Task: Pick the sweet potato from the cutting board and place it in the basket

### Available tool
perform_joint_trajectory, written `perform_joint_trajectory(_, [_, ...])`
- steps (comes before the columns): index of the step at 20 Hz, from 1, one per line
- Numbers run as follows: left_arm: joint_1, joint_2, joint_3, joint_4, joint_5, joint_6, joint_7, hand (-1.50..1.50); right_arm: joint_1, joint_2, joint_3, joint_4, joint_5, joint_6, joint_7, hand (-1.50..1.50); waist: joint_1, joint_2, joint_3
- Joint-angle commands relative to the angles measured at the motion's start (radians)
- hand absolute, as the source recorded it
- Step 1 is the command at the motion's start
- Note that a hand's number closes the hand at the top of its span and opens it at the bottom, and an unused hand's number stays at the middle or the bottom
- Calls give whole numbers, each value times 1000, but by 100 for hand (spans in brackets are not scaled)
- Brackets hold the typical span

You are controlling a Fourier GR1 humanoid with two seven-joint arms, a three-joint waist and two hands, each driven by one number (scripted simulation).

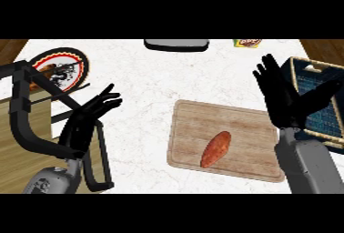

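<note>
Both hands released: left hand [91,116] near counter's edge, right hand [285,98] between cutting board [252,123] and basket [322,118].

A round plate [63,68] sits beside a black rack [27,127].

Open counter [148,77] at frame centre, above and left of board [249,136]. Blocked at right by basket [316,98], at left by black frame [27,118] and plate [62,68].

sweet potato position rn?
In the head view the sweet potato lies on the cutting board, right of centre on the counter, lower left of the open right hand and the basket behind that hand.
</note>
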Motion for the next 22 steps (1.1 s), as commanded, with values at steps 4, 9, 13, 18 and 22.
perform_joint_trajectory(4, [43, 74, 138, 44, -13, 41, -73, 0, 202, -118, -81, -27, 240, -293, 6, 150, -63, -4, 40])
perform_joint_trajectory(9, [48, 84, 146, 44, 9, 24, -46, 0, 264, 23, -29, -158, 453, -584, -208, 150, -45, -1, 42])
perform_joint_trajectory(13, [22, 66, 118, 45, -1, 28, -29, 0, 303, 108, -46, -24, 641, -874, -104, -150, -27, 15, 38])
perform_joint_trajectory(18, [45, 88, 119, 17, -10, 30, -17, 0, 394, 115, -110, 29, 816, -996, 75, -150, -16, 8, 32])
perform_joint_trajectory(22, [14, 67, 98, 18, -26, 43, 1, 0, 475, 174, -65, 31, 887, -854, 201, -150, -9, 14, 29])
